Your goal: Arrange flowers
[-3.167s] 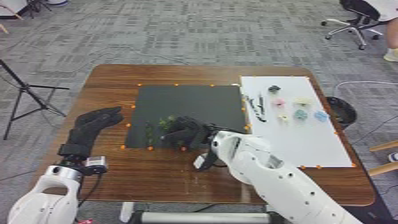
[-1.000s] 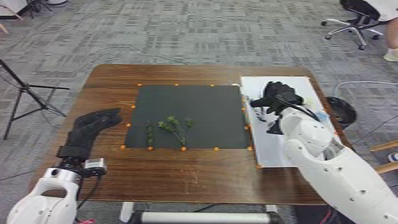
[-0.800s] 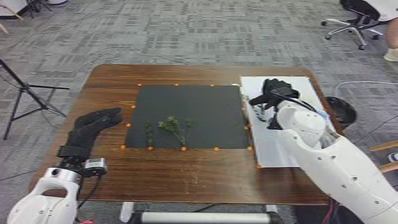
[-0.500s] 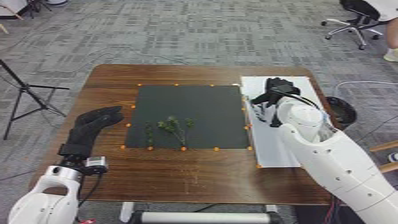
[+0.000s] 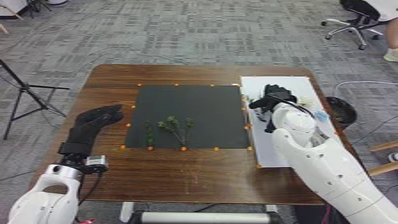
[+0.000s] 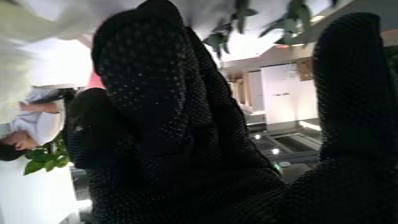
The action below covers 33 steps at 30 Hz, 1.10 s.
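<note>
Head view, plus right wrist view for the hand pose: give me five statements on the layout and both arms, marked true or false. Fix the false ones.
1. Green sprigs lie on the dark mat. True.
2. The white sheet lies to the left of the dark mat. False: it lies to its right.
3. The left robot hand is left of the dark mat. True.
4. The right robot hand is over the dark mat. False: it is over the white sheet.
5. The right robot hand is clenched into a fist. False: its fingers are extended, with the thumb apart from them.
</note>
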Each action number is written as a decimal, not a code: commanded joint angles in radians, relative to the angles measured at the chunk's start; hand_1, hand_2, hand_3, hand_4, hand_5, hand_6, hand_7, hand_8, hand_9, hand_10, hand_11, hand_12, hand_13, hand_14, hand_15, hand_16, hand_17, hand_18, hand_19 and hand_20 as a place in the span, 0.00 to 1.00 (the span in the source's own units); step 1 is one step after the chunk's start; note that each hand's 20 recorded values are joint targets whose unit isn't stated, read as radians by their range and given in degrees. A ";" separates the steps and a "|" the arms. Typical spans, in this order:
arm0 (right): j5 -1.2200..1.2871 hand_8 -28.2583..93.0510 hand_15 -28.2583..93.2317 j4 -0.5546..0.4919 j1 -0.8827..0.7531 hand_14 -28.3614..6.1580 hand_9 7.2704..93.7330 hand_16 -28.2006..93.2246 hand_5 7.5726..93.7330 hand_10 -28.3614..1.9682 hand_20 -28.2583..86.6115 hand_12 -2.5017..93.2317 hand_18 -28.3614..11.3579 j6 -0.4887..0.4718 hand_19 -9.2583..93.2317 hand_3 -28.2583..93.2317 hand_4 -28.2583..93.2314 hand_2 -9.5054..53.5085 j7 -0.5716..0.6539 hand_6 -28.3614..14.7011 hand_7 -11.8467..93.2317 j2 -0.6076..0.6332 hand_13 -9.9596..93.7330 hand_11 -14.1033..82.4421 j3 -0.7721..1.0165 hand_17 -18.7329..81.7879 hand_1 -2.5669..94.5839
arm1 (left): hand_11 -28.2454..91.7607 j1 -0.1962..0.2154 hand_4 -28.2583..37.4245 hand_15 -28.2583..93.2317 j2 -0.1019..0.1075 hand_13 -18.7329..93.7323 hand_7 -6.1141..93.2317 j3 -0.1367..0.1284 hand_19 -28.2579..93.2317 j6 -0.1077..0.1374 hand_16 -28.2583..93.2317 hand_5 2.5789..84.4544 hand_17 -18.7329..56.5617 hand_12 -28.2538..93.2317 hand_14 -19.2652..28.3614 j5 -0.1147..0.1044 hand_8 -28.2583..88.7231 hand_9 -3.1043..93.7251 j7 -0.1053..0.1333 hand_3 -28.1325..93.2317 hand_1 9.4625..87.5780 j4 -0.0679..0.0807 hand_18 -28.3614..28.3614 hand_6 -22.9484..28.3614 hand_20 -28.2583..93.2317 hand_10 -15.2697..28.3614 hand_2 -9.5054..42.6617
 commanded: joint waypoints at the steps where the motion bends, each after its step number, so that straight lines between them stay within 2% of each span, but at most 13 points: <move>1: -0.001 0.23 0.57 0.007 -0.003 0.67 0.84 0.51 0.67 0.44 0.60 0.29 0.45 -0.047 0.93 0.63 0.16 0.00 -0.003 0.45 0.29 -0.053 0.97 0.41 -0.041 0.80 0.32 | 0.41 -0.014 0.13 0.36 0.000 0.55 0.20 0.013 0.30 -0.018 0.26 0.58 0.35 0.35 0.76 0.007 0.19 0.56 0.003 0.79 0.24 0.005 0.72 0.50 0.40 0.67 0.08; 6: -0.007 0.23 0.57 0.005 -0.010 0.69 0.86 0.51 0.68 0.46 0.59 0.31 0.47 -0.031 0.93 0.65 0.15 0.00 0.033 0.47 0.33 -0.046 0.98 0.44 -0.073 0.82 0.39 | 0.41 -0.015 0.14 0.36 -0.003 0.55 0.20 0.010 0.30 -0.019 0.26 0.58 0.35 0.35 0.76 0.007 0.19 0.56 0.000 0.79 0.24 0.005 0.72 0.50 0.40 0.66 0.08; 9: 0.017 0.23 0.57 -0.001 -0.022 0.72 0.88 0.51 0.66 0.49 0.59 0.32 0.49 -0.060 0.93 0.67 0.15 0.00 0.049 0.50 0.42 -0.049 1.00 0.47 -0.057 0.83 0.49 | 0.41 -0.005 0.14 0.36 -0.007 0.55 0.20 0.002 0.30 -0.019 0.26 0.58 0.35 0.35 0.76 0.007 0.19 0.56 -0.003 0.79 0.24 0.001 0.72 0.50 0.40 0.66 0.08; 10: 0.045 0.35 0.57 -0.003 -0.026 0.73 0.88 0.52 0.64 0.50 0.60 0.32 0.50 -0.064 0.93 0.65 0.15 0.00 0.061 0.51 0.43 -0.053 1.00 0.48 -0.047 0.84 0.52 | 0.41 -0.002 0.14 0.36 -0.008 0.55 0.20 0.000 0.30 -0.017 0.26 0.58 0.35 0.35 0.76 0.005 0.19 0.56 -0.006 0.79 0.24 -0.001 0.72 0.50 0.40 0.67 0.08; 11: 0.073 0.39 0.58 -0.007 -0.029 0.73 0.88 0.51 0.64 0.51 0.60 0.34 0.50 -0.066 0.93 0.63 0.16 0.00 0.077 0.52 0.43 -0.054 1.00 0.48 -0.039 0.84 0.55 | 0.41 -0.002 0.14 0.36 -0.009 0.55 0.20 -0.001 0.30 -0.017 0.26 0.58 0.35 0.35 0.76 0.004 0.19 0.56 -0.006 0.79 0.24 -0.001 0.72 0.50 0.40 0.67 0.08; 12: 0.083 0.45 0.59 -0.008 -0.035 0.75 0.89 0.51 0.62 0.53 0.61 0.40 0.51 -0.066 0.92 0.31 0.37 0.00 0.083 0.54 0.46 -0.056 1.00 0.45 -0.032 0.85 0.74 | 0.41 -0.001 0.14 0.36 -0.010 0.55 0.20 -0.001 0.30 -0.018 0.26 0.58 0.35 0.35 0.76 0.004 0.19 0.56 -0.008 0.79 0.24 -0.001 0.72 0.50 0.40 0.67 0.08; 13: 0.084 0.48 0.59 -0.009 -0.039 0.75 0.90 0.51 0.62 0.55 0.62 0.43 0.51 -0.064 0.92 0.12 0.50 0.00 0.083 0.56 0.47 -0.053 1.00 0.43 -0.031 0.85 0.85 | 0.41 0.002 0.14 0.36 -0.011 0.55 0.20 -0.002 0.30 -0.017 0.26 0.58 0.35 0.35 0.76 0.005 0.19 0.56 -0.008 0.79 0.24 -0.003 0.72 0.50 0.40 0.67 0.08; 14: 0.101 0.48 0.60 -0.009 -0.042 0.75 0.91 0.50 0.62 0.56 0.62 0.44 0.52 -0.062 0.92 0.08 0.53 0.00 0.088 0.56 0.47 -0.054 1.00 0.42 -0.024 0.85 0.87 | 0.41 0.002 0.14 0.36 -0.013 0.55 0.20 -0.003 0.30 -0.019 0.26 0.58 0.35 0.35 0.76 0.005 0.19 0.56 -0.008 0.79 0.24 -0.003 0.72 0.50 0.40 0.66 0.08; 17: 0.143 0.49 0.61 -0.010 -0.050 0.76 0.93 0.49 0.64 0.58 0.62 0.46 0.52 -0.067 0.92 0.11 0.53 0.00 0.100 0.57 0.47 -0.060 1.00 0.39 -0.005 0.86 0.88 | 0.40 0.001 0.14 0.36 -0.014 0.55 0.20 -0.002 0.30 -0.019 0.26 0.58 0.35 0.35 0.76 0.005 0.19 0.56 -0.010 0.79 0.25 -0.003 0.72 0.50 0.40 0.67 0.08; 20: 0.192 0.49 0.62 -0.010 -0.053 0.76 0.94 0.48 0.65 0.58 0.61 0.45 0.52 -0.068 0.92 0.51 0.25 0.00 0.113 0.57 0.46 -0.066 1.00 0.40 0.012 0.86 0.72 | 0.41 0.002 0.14 0.36 -0.016 0.55 0.20 -0.002 0.30 -0.020 0.26 0.58 0.35 0.35 0.76 0.005 0.19 0.56 -0.011 0.79 0.25 -0.004 0.72 0.50 0.40 0.67 0.08; 21: 0.199 0.49 0.62 -0.008 -0.052 0.76 0.94 0.48 0.65 0.58 0.61 0.45 0.52 -0.074 0.92 0.54 0.23 0.00 0.110 0.58 0.46 -0.068 1.00 0.40 0.016 0.87 0.71 | 0.40 0.005 0.14 0.36 -0.017 0.55 0.20 -0.003 0.30 -0.019 0.26 0.58 0.35 0.35 0.76 0.005 0.19 0.56 -0.010 0.79 0.25 -0.005 0.72 0.50 0.40 0.66 0.08; 28: 0.241 0.49 0.62 -0.035 -0.053 0.76 0.95 0.47 0.69 0.61 0.61 0.45 0.53 -0.029 0.91 0.61 0.20 0.00 0.095 0.57 0.41 -0.049 1.00 0.38 0.023 0.87 0.72 | 0.41 0.009 0.14 0.36 -0.019 0.55 0.20 -0.005 0.30 -0.018 0.26 0.58 0.36 0.35 0.76 0.006 0.19 0.56 -0.012 0.79 0.25 -0.008 0.72 0.50 0.40 0.66 0.08; 33: 0.297 0.49 0.63 -0.122 -0.052 0.77 0.96 0.47 0.70 0.61 0.61 0.46 0.54 0.029 0.91 0.61 0.20 0.00 0.086 0.56 0.41 -0.012 1.00 0.38 0.039 0.88 0.72 | 0.41 0.011 0.14 0.36 -0.016 0.55 0.20 -0.006 0.30 -0.019 0.26 0.58 0.36 0.35 0.76 0.004 0.19 0.56 -0.019 0.79 0.25 -0.010 0.72 0.50 0.40 0.67 0.08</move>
